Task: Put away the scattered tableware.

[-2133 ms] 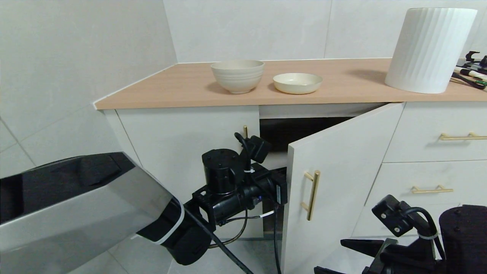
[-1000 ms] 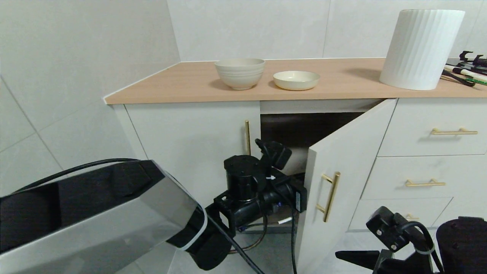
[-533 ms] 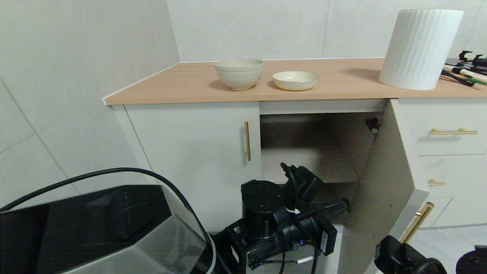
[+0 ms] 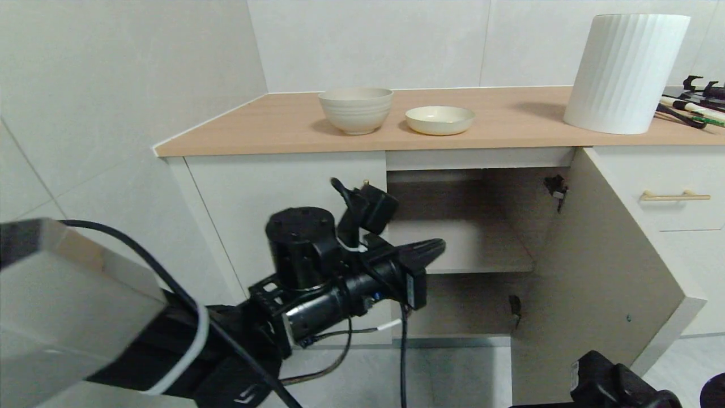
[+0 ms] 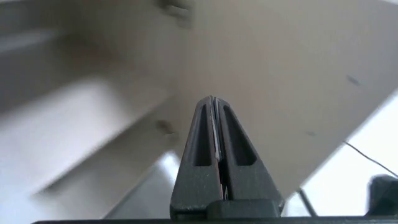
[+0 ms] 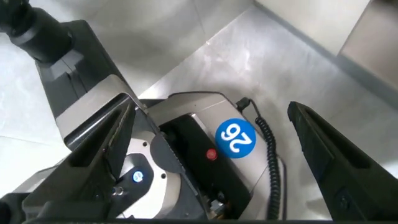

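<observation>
My left jaws are pressed shut on nothing, low before the open cupboard [image 4: 470,195]. The bowl [image 4: 355,109] and the shallow dish [image 4: 440,119] sit side by side on the desk [image 4: 255,133], above and beyond them. My right jaws gape wide and empty down by the floor [image 4: 453,371], so the left is nearer.

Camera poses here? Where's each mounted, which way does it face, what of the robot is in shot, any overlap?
Head view: on the head, facing forward and down at the countertop with bowl and dish, above the open cabinet door; left arm and left end effector in shot.
Left wrist view: looks along the shut left end effector at the cabinet shelf and the door's inner face.
Right wrist view: points down at the floor, framed by the open right end effector.
Shared: head and left wrist views both show the left end effector, shelf and door.
</observation>
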Available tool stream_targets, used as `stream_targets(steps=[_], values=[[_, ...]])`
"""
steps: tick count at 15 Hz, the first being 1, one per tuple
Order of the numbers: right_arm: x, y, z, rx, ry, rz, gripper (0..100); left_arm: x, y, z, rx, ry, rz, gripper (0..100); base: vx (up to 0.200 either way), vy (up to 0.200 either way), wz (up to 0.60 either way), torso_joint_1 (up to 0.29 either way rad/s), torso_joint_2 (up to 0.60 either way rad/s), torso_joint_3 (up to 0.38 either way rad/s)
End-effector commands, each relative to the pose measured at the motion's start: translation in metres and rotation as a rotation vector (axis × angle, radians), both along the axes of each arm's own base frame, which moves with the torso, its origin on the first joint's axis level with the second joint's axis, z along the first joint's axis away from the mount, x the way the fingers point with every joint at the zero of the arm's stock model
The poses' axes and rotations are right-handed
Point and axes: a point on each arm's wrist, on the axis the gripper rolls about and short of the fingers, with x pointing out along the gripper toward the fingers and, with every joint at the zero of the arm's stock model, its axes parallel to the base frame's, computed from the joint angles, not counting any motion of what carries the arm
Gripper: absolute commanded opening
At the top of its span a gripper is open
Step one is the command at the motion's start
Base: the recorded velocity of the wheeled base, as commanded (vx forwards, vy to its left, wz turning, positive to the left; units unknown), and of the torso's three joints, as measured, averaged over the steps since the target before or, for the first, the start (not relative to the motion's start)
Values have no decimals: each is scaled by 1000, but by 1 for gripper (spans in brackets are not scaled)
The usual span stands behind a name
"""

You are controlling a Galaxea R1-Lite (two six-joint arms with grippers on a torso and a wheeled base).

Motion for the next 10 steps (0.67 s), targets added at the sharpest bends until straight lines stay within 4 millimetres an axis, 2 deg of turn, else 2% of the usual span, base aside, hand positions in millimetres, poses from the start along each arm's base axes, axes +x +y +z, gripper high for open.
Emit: stream_targets(steps=[1,3,4,5,6,7,10], values=[[-4,-4,6,21,-37,15,100,-11,70,58,-34,-44,144,0,0,0,0,0,0,0],[-4,-4,6,-13,-97,33,100,-28,110,77,2,3,233,0,0,0,0,0,0,0],[0,-1,8,-14,-108,18,100,-40,125,81,26,38,264,0,0,0,0,0,0,0],[5,3,10,-13,-111,2,100,-47,133,81,44,65,277,0,0,0,0,0,0,0],[19,12,11,-21,-111,-46,100,-57,144,80,69,106,302,0,0,0,0,0,0,0],[42,19,20,-6,-133,-132,100,-67,153,78,86,135,320,0,0,0,0,0,0,0],[90,26,37,54,-132,-287,100,-74,164,67,101,167,353,0,0,0,0,0,0,0]])
